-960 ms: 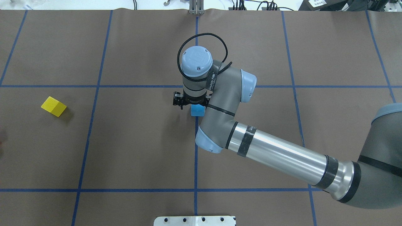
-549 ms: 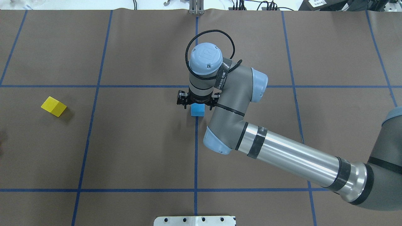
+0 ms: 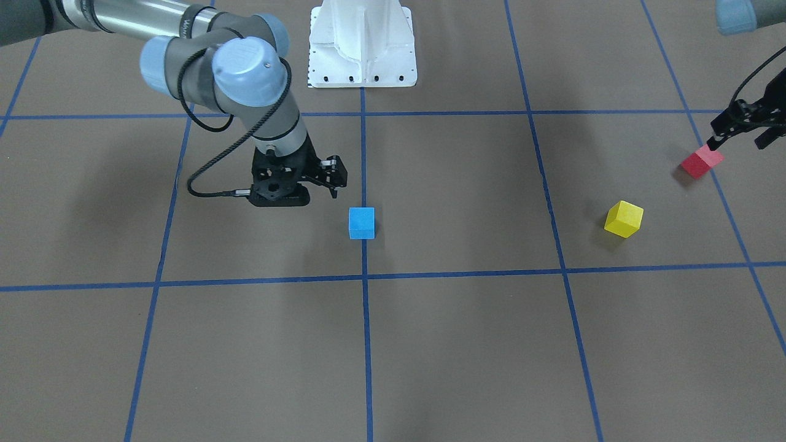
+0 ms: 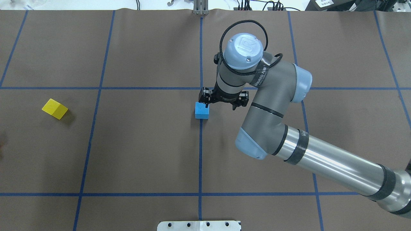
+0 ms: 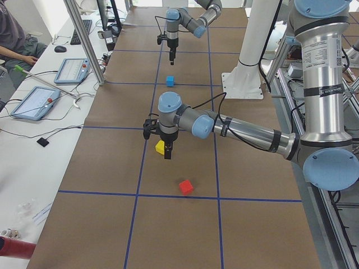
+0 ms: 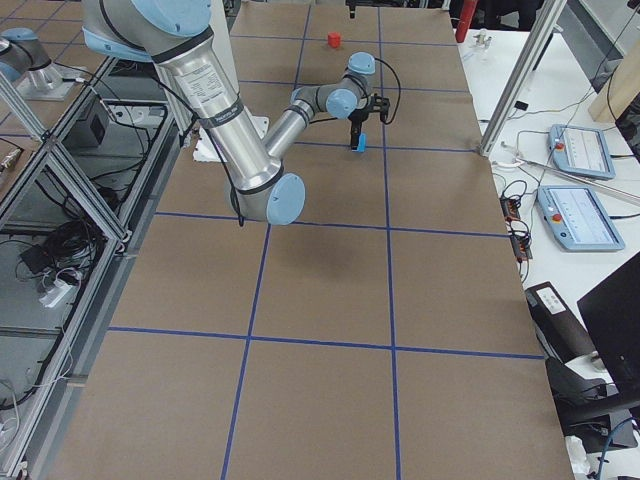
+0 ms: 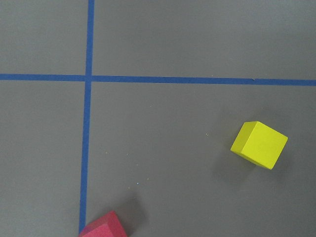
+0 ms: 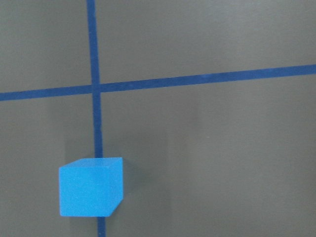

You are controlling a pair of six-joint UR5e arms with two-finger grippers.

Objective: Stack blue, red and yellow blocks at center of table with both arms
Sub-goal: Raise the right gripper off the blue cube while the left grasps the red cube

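The blue block (image 4: pixel 202 110) sits on the table's center line, also in the front view (image 3: pixel 361 222) and the right wrist view (image 8: pixel 90 186). My right gripper (image 4: pixel 223 102) hangs open and empty just to the right of it, apart from it. The yellow block (image 4: pixel 55 108) lies far left, but on the right in the left wrist view (image 7: pixel 259 144). The red block (image 3: pixel 700 162) lies beyond the overhead view's left edge and shows in the left wrist view (image 7: pixel 103 226). My left gripper (image 3: pixel 740 142) hovers open above the red block.
The white robot base plate (image 3: pixel 362 43) stands at the table's near edge. Blue tape lines (image 4: pixel 200 154) divide the brown table cover into squares. Operator tablets (image 5: pixel 33 101) and an aluminium post (image 5: pixel 84 42) stand beside the table.
My right arm has swung to the right, carrying its gripper off the blue block. The blue block stays in place on the center line. The yellow block has not moved.
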